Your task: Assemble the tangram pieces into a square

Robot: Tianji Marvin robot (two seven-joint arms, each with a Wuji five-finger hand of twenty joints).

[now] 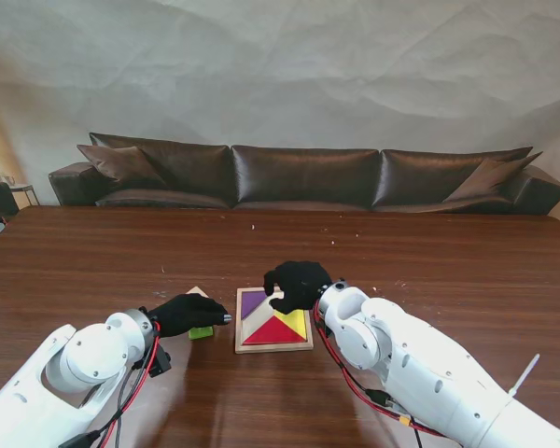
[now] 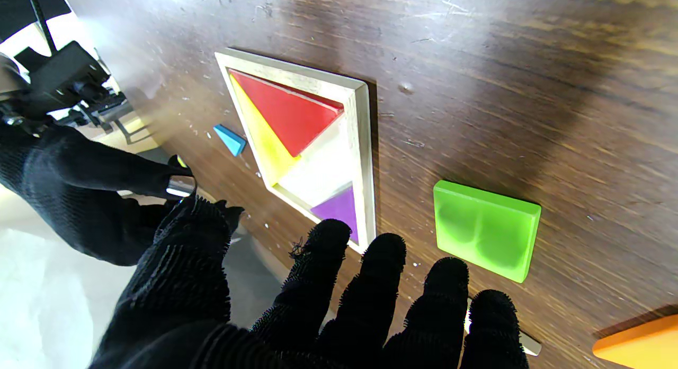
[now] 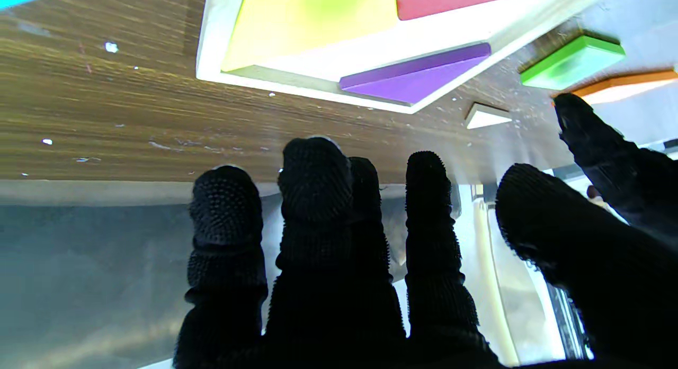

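- Your right robot hand (image 1: 297, 283) hovers empty, fingers spread, over the tray (image 1: 273, 347); it can knock the purple triangle (image 2: 339, 209) out.
- Your left robot hand (image 1: 189, 313), also empty and spread, can push the green square (image 2: 484, 228), just beside the tray, away.

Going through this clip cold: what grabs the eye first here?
The wooden tray at the table's centre, part filled with red, yellow and purple pieces, stands out most. Both black-gloved hands flank it: the right hand over its far edge, the left hand beside it, above a loose green square.
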